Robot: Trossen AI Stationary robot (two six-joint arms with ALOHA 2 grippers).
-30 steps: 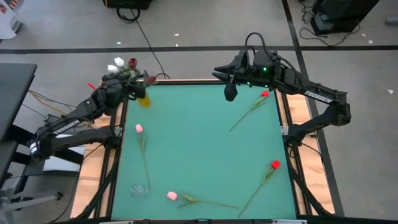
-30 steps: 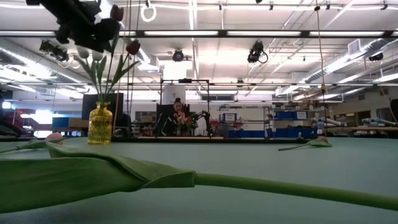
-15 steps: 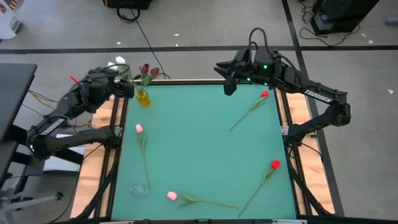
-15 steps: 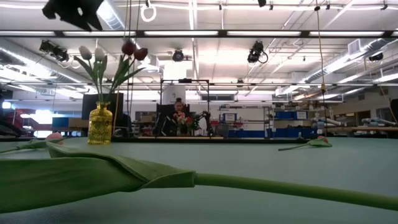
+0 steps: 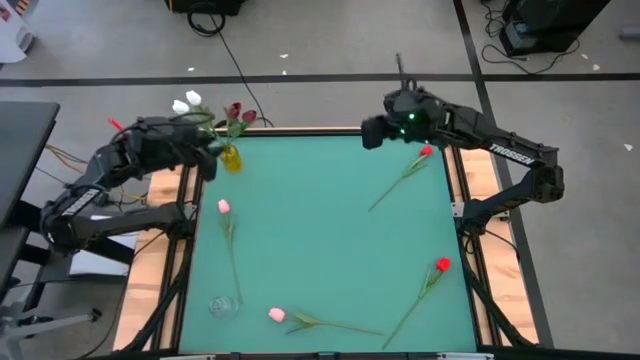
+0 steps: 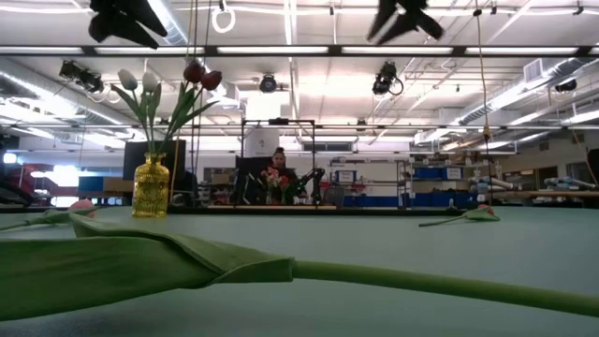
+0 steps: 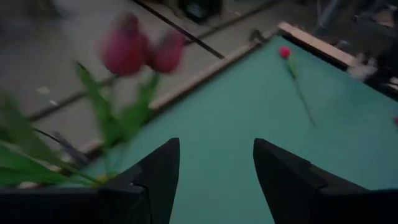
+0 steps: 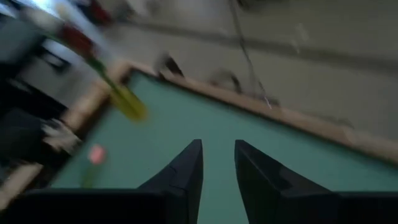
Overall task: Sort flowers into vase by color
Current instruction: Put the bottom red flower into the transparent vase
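Observation:
A yellow vase (image 5: 231, 159) stands at the table's far left corner and holds white tulips (image 5: 187, 101) and maroon tulips (image 5: 239, 113) by their stems. My left gripper (image 5: 205, 152) hovers open just left of the vase with nothing between its fingers (image 7: 216, 162); the maroon heads (image 7: 143, 53) show close ahead of it. My right gripper (image 5: 372, 132) hangs above the far edge, its fingers (image 8: 219, 158) a little apart and empty. Two red tulips (image 5: 425, 152) (image 5: 442, 265) and two pink tulips (image 5: 223, 206) (image 5: 277, 314) lie flat on the green mat.
A clear glass vase (image 5: 224, 305) stands near the front left corner. Wooden rails (image 5: 460, 180) frame the mat. In the low view, a tulip's leaf and stem (image 6: 187, 262) lie close in front, and both grippers (image 6: 126, 19) (image 6: 402, 14) hang high above the table.
My left gripper has let go of the maroon tulips, risen and drawn back toward the table's left edge; the tulips now stand in the yellow vase. My right gripper has rolled and tipped down, sinking a little toward the red tulip.

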